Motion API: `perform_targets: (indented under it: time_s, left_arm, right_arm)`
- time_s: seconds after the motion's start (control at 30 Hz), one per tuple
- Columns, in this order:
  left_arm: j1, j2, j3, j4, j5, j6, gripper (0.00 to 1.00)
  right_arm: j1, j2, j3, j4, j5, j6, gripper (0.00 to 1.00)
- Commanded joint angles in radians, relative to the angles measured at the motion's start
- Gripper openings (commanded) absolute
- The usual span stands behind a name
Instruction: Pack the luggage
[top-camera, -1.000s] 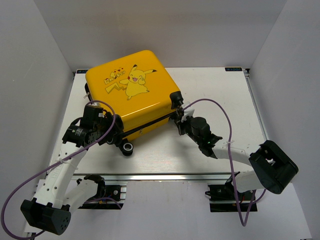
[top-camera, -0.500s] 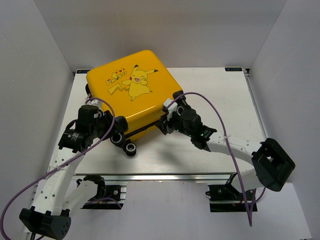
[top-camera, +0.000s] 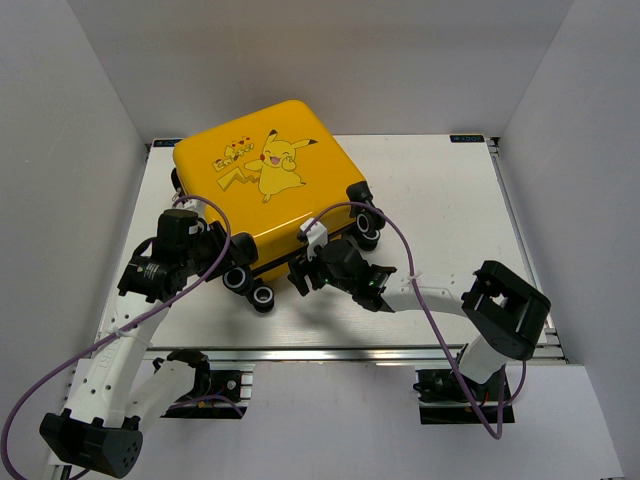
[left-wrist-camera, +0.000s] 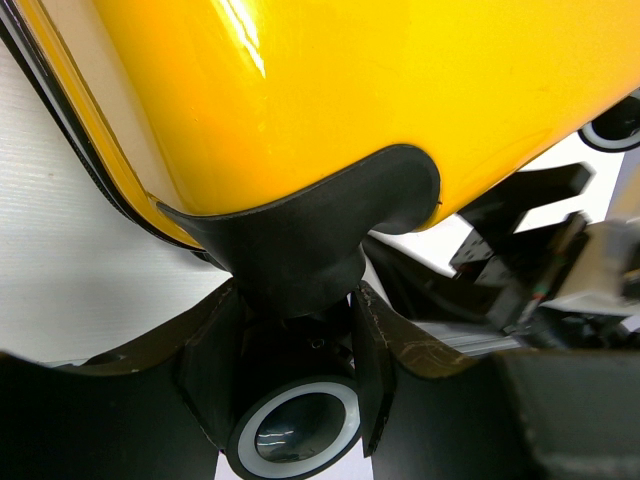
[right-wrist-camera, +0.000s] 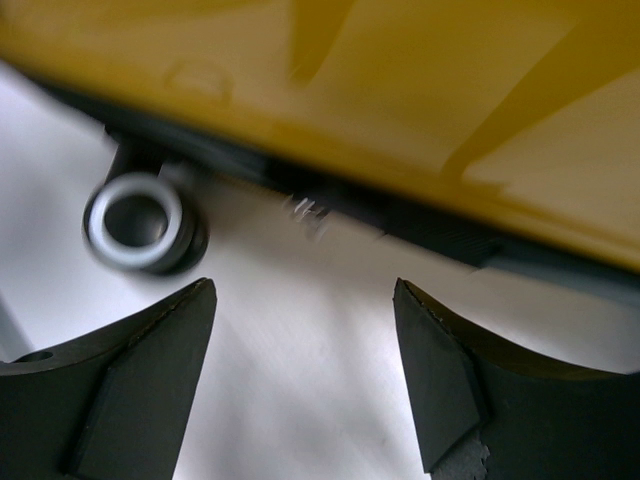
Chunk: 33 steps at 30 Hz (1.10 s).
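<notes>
Here we see a flat white table (top-camera: 440, 200) boxed in by plain pale walls (top-camera: 330, 60). The luggage (top-camera: 290, 200), a glossy yellow hard shell with rounded corners, lies flat toward the table's upper left. The left gripper (left-wrist-camera: 297, 330) clasps its black corner wheel (left-wrist-camera: 295, 430) at the mount. The right gripper (right-wrist-camera: 300, 300) gapes empty just beside the shell's near edge.
</notes>
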<state>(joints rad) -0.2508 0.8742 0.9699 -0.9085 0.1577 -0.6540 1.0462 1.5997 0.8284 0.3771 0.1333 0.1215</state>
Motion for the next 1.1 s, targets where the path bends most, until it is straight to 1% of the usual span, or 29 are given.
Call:
perform_targets:
  time_s: [0.0,0.1,0.13,0.17,0.2,0.23,0.27,0.33,0.4,0.43,0.47,0.53,0.57,0.6,0.63,0.67,0.7,0.77,0.8,0.93,1.07]
  left_arm:
    - [-0.011,-0.007,0.032,0.005,0.068,0.027,0.0]
    - [-0.011,-0.007,0.021,-0.007,0.068,0.03,0.0]
    - [-0.011,-0.009,0.021,-0.012,0.065,0.03,0.0]
    - [-0.011,-0.007,0.023,-0.019,0.062,0.03,0.03]
    - [-0.011,-0.004,0.026,-0.038,0.057,0.03,0.14]
    - [-0.011,-0.004,0.03,-0.047,0.049,0.03,0.37]
    - [-0.011,-0.004,0.038,-0.053,0.046,0.034,0.48]
    - [-0.011,-0.009,0.05,-0.076,0.037,0.036,0.68]
    - [-0.011,-0.015,0.059,-0.096,0.037,0.039,0.8]
    - [-0.011,-0.018,0.062,-0.104,0.036,0.04,0.87]
    - [-0.011,-0.02,0.07,-0.125,0.037,0.05,0.98]
    - [-0.011,-0.023,0.075,-0.156,0.031,0.06,0.98]
    - [-0.011,-0.021,0.076,-0.183,0.023,0.065,0.98]
    - [-0.011,-0.023,0.082,-0.191,0.019,0.068,0.98]
    - [-0.011,-0.021,0.088,-0.207,0.022,0.08,0.98]
    - [-0.011,-0.021,0.089,-0.207,0.022,0.082,0.98]
    - [-0.011,-0.015,0.09,-0.208,0.032,0.086,0.98]
    - [-0.011,-0.004,0.087,-0.21,0.049,0.091,0.98]
    - [-0.011,0.003,0.082,-0.204,0.061,0.094,0.98]
    - [-0.011,0.008,0.078,-0.198,0.104,0.083,0.98]
    - [-0.011,-0.001,0.07,-0.191,0.12,0.054,0.98]
  right_arm:
    - [0.009,0.009,0.009,0.195,0.138,0.112,0.77]
    - [0.014,0.063,0.024,0.271,0.166,0.136,0.77]
    - [0.012,0.074,0.034,0.275,0.151,0.138,0.76]
    - [0.014,0.088,0.047,0.272,0.161,0.157,0.75]
    - [0.017,0.112,0.076,0.263,0.167,0.168,0.71]
    - [0.018,0.123,0.093,0.231,0.179,0.188,0.7]
    - [0.02,0.134,0.106,0.215,0.19,0.21,0.69]
    - [0.032,0.154,0.132,0.195,0.225,0.251,0.65]
    - [0.037,0.158,0.127,0.219,0.262,0.289,0.63]
    - [0.038,0.155,0.111,0.241,0.294,0.296,0.63]
    - [0.043,0.154,0.101,0.285,0.308,0.302,0.61]
    - [0.052,0.151,0.087,0.325,0.342,0.294,0.58]
    - [0.054,0.149,0.089,0.351,0.348,0.285,0.5]
    - [0.054,0.154,0.09,0.361,0.353,0.277,0.46]
    - [0.06,0.152,0.097,0.37,0.38,0.268,0.22]
    - [0.06,0.152,0.097,0.37,0.381,0.268,0.22]
    - [0.058,0.151,0.095,0.367,0.39,0.267,0.12]
    - [0.063,0.148,0.091,0.359,0.413,0.265,0.02]
    - [0.063,0.14,0.084,0.355,0.423,0.268,0.0]
    - [0.066,0.121,0.066,0.306,0.456,0.247,0.0]
    - [0.063,0.106,0.035,0.302,0.451,0.215,0.0]
